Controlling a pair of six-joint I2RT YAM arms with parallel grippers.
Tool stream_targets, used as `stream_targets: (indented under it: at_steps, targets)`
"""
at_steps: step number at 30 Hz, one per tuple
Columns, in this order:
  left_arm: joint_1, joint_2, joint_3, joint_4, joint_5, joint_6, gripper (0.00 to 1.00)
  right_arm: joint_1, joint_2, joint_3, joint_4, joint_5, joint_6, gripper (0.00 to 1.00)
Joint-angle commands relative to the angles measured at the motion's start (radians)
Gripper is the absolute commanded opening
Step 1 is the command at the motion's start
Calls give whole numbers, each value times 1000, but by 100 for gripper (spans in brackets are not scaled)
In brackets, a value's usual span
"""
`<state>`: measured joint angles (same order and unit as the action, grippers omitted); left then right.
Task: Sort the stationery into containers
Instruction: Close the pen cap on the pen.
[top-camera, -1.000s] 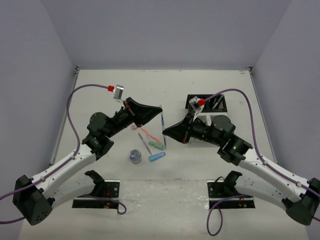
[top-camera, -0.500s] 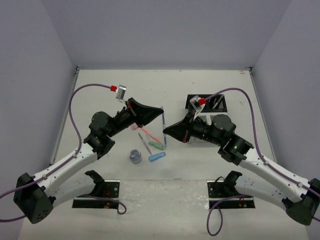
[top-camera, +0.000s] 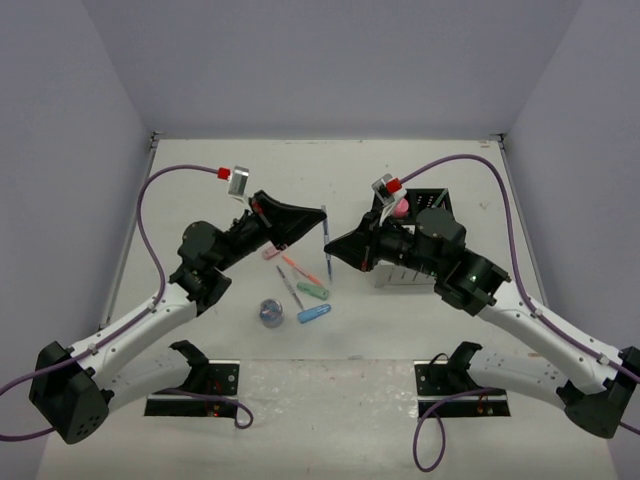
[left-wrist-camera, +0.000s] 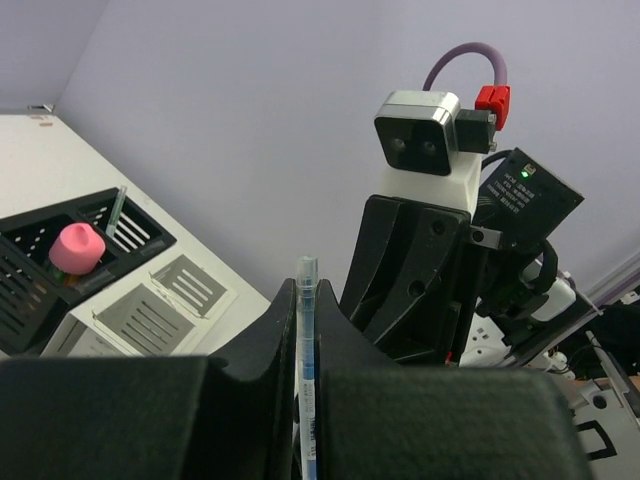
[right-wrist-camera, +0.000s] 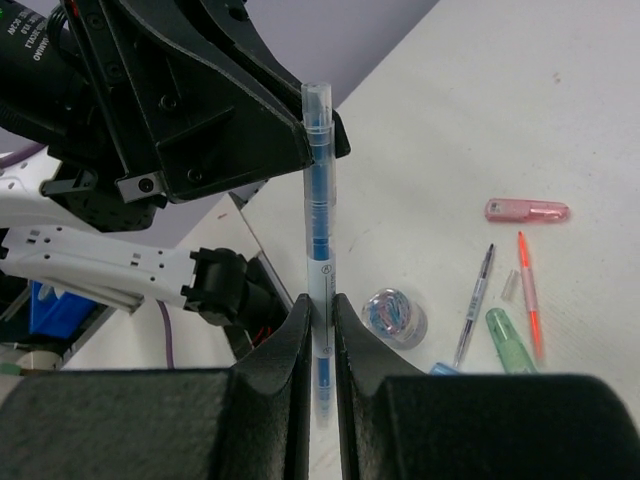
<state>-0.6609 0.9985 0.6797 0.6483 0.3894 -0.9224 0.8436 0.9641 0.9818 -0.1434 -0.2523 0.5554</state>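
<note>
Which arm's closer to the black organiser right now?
Right. The right arm overlaps the black organiser at its near edge; the left arm sits well left of it.

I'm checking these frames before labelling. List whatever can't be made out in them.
Top view: white organiser lies mostly under the right arm, contents hidden.
Top view: black organiser is partly covered by that arm's wrist; its left compartment is unclear.
Left wrist view: blue pen, lower end buried between the fingers of the left gripper.
Right wrist view: blue capsule is all but hidden behind the right gripper; the pen's print is too small to read.
</note>
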Motion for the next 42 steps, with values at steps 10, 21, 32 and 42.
stream_targets:
  at_steps: [10,21,32,42]
  targets:
    - [-13,-4,67,-193,46,94,30,-5,33,78,97,5,-93,0]
    - [-11,-25,53,-106,95,88,0,-6,85,66,137,-137,-103,23]
    - [-11,-53,62,-84,103,94,0,-4,145,61,203,-245,-54,0]
    - [-10,-68,257,-326,-53,246,64,4,152,59,195,-275,-58,0]
